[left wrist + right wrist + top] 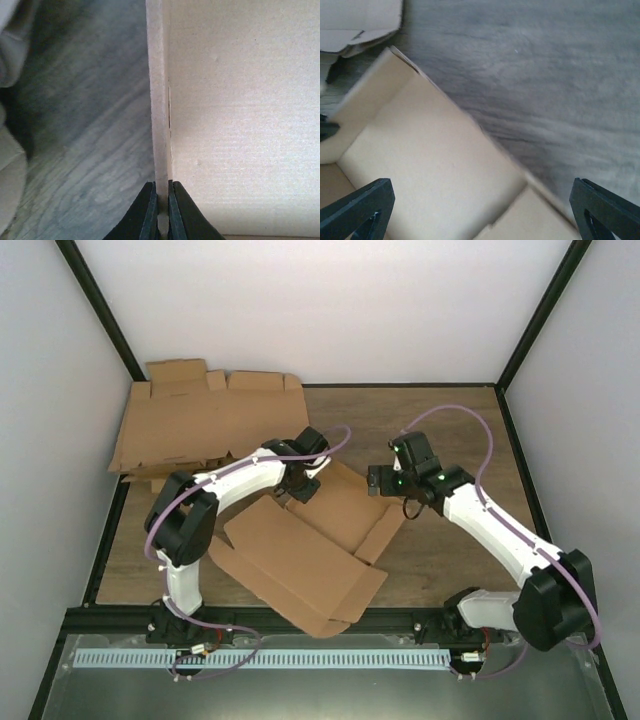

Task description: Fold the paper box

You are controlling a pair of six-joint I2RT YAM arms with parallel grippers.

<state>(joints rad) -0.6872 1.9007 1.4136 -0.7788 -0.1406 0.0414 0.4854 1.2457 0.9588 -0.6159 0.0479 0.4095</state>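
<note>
Left claw (163, 212) sat right at its own lens: jaws narrow, pinched on a thin upright cardboard wall seen edge-on between the fingertips. That wall belonged to the paper box (300, 555).

Box sat on the bench (450, 430), mid-width and toward the near edge, between the two arms, turned diagonally. Far half was partly formed, with side walls standing up around a flat floor in the right wrist view. Near half lay flat with flaps splayed out, one corner reaching the black rail (120, 620) along the bench's near edge. Left claw's grip was at the box's far-left end, with wood grain showing just beside the pinched wall.

Right claw (480, 190) hung over the box's far-right wall, jaws wide, holding nothing; only cardboard and bench showed below the gap. Couldn't tell whether a finger touched the wall, since that view was blurred; it looked clear of it.

Pile of flat blanks (190, 425) lay in the bench's far-left corner, apart from the box, with its left side overlapping the black frame there. White walls (60, 390) closed in the bench on three sides.
</note>
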